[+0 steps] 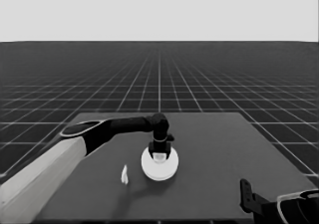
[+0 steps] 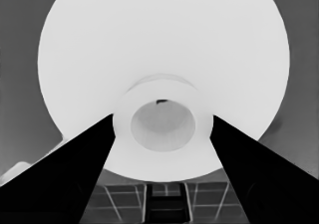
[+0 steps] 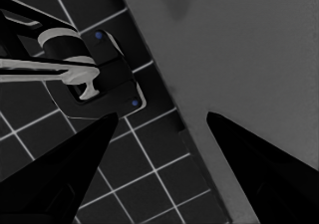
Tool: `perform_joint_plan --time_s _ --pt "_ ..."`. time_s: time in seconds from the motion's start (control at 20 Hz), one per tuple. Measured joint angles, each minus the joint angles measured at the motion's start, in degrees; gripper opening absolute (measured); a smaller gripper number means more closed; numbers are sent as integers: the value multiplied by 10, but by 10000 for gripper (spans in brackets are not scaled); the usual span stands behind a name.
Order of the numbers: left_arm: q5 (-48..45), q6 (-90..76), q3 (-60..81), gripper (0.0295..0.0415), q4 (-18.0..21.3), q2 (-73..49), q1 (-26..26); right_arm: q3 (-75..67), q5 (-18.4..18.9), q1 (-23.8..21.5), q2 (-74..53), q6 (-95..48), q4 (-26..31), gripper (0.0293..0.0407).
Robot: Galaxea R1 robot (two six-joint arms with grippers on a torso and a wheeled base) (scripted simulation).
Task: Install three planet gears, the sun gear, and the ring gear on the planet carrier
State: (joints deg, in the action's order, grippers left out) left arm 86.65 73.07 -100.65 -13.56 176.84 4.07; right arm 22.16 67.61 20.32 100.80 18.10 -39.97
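The larger round part [image 1: 159, 170], the ring gear, lies at the table's middle as a thick white disc. My left gripper [image 1: 159, 153] comes down on it from above. In the left wrist view its two fingers [image 2: 94, 154] press against either side of the disc's raised centre hub [image 2: 162, 92], so the left gripper [image 2: 162, 118] is shut on it. The planet carrier and the planet gears are hidden. My right gripper [image 3: 162, 115] is parked open over the table's near right corner, with nothing between its fingers.
A thin white piece [image 1: 124, 175] lies just left of the disc. The right arm [image 1: 279, 209] fills the lower right corner. Dark machinery with blue lights [image 3: 99, 79] shows past the table's edge [image 3: 189, 134] in the right wrist view.
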Motion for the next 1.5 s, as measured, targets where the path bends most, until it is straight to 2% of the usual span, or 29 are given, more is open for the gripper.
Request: perform_joint_plan --time_s 1.5 --pt "0 -150 -1 348 0 -1 0 0 0 0 0 0 0 385"
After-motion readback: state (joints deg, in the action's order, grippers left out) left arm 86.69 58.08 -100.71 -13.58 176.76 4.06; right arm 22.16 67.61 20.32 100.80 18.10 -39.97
